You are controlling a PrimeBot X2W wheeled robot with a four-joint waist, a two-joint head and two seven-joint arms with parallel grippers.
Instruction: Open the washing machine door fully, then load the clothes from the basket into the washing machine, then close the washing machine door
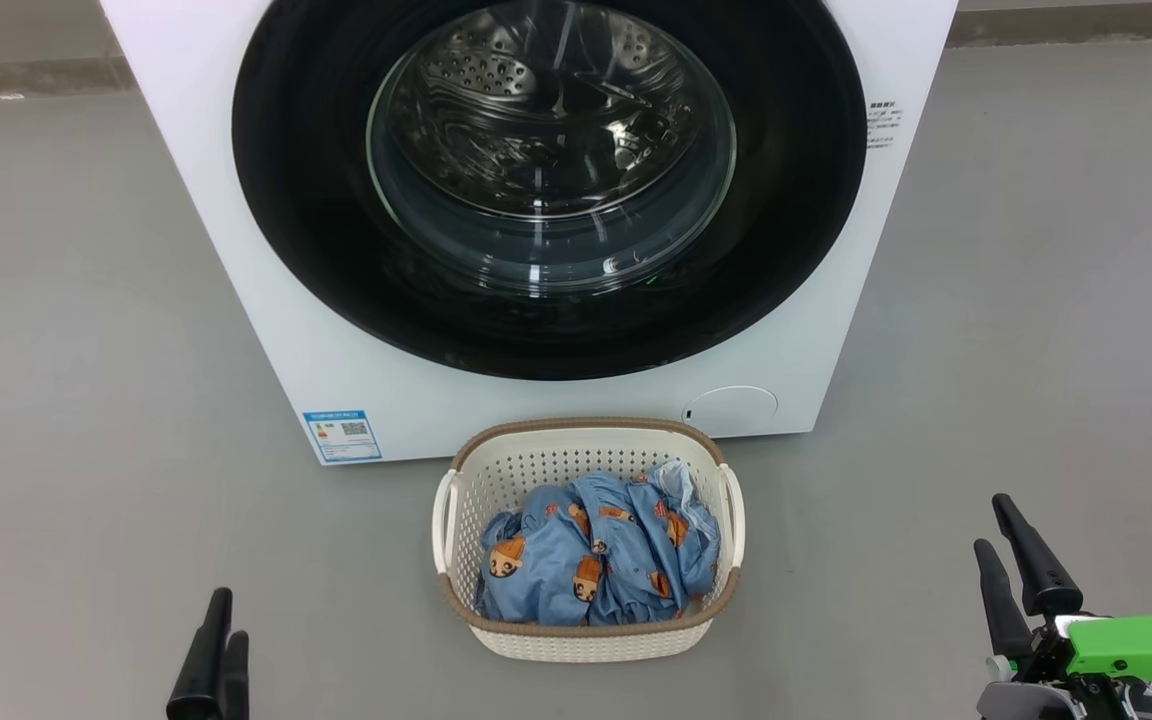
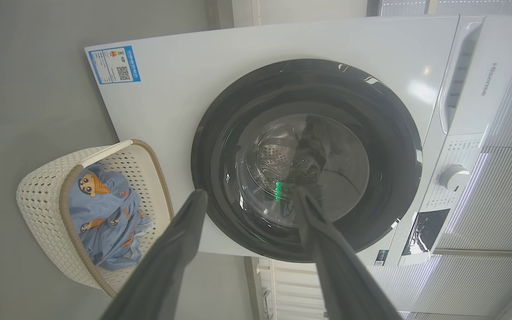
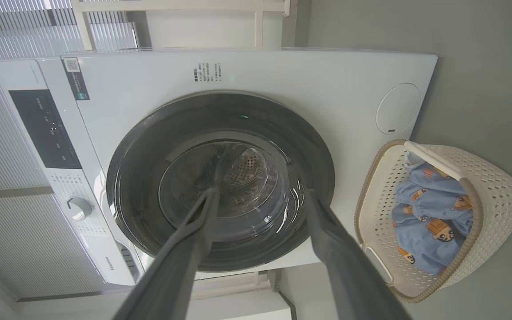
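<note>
The white washing machine [image 1: 266, 300] stands straight ahead. Its round washing machine door [image 1: 316, 230], black-rimmed with a glass bowl, lies flush against the front, and the steel drum shows through the glass. On the floor in front sits the cream basket [image 1: 586, 445] with the light blue printed clothes [image 1: 596, 560] bunched inside. My left gripper [image 1: 229, 615] hangs low at the left, open and empty, well short of the basket. My right gripper [image 1: 992, 522] is low at the right, also open and empty. Both wrist views look between spread fingers, left gripper [image 2: 250, 192] and right gripper [image 3: 260, 192], at the door.
Grey floor [image 1: 86, 400] spreads to both sides of the machine and basket. A blue label [image 1: 341, 435] sits low on the machine's front, a round service flap [image 1: 731, 408] low at the other corner. The control panel with knob [image 2: 454, 177] is at the machine's top.
</note>
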